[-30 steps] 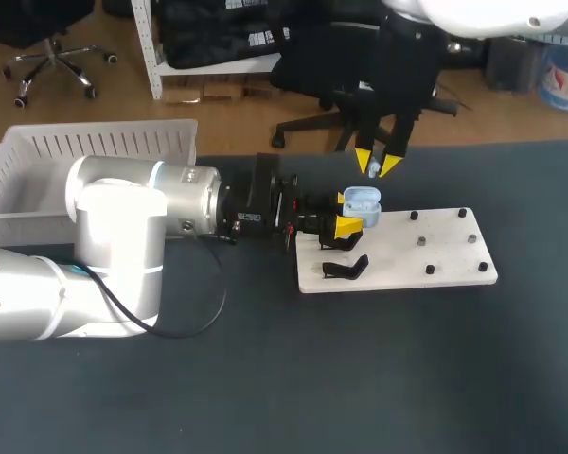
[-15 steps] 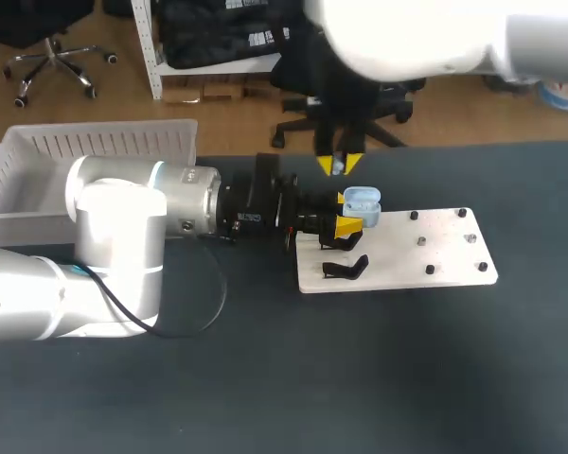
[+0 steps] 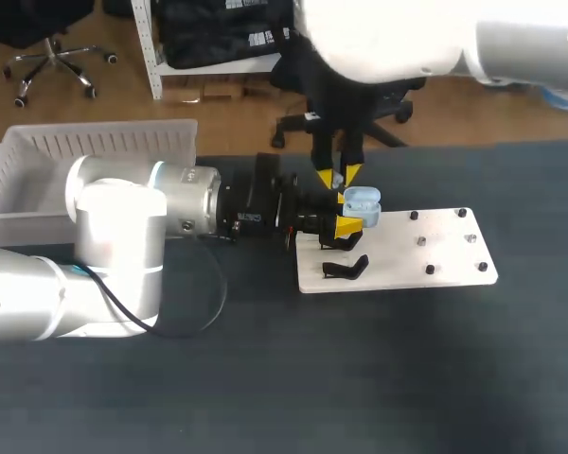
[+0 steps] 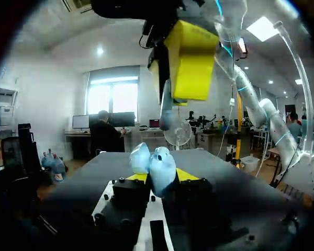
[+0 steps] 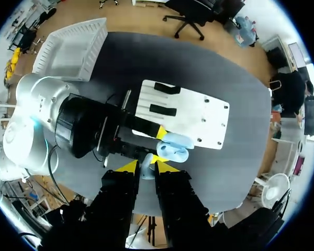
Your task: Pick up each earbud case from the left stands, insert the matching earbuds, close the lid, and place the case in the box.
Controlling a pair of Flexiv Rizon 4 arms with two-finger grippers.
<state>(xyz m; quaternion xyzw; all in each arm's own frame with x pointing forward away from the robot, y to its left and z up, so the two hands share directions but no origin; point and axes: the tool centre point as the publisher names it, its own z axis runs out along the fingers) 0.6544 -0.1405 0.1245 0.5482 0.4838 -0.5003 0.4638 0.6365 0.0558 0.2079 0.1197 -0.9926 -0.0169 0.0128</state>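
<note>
A light blue earbud case (image 3: 362,200) with its lid open is held sideways over the left end of the white board (image 3: 426,248), my left gripper (image 3: 348,225) shut on it. In the left wrist view the case (image 4: 156,166) sits between my left gripper's (image 4: 159,179) yellow tips. Just above the case hangs my right gripper (image 3: 338,176), shut on a pale earbud (image 3: 338,181). The right wrist view shows that earbud (image 5: 147,170) pinched in my right gripper (image 5: 147,166), with the case (image 5: 175,146) close ahead of it. One yellow finger (image 4: 186,60) hangs over the case.
A black stand (image 3: 346,269) sits on the board's front left corner; small black pegs dot the board's right half. A white slatted basket (image 3: 95,156) stands at the table's back left. Dark bare tabletop lies in front of the board.
My right arm has swung left with the earbud, from above and right of the case to just over its open top. The left arm and the case have stayed put.
</note>
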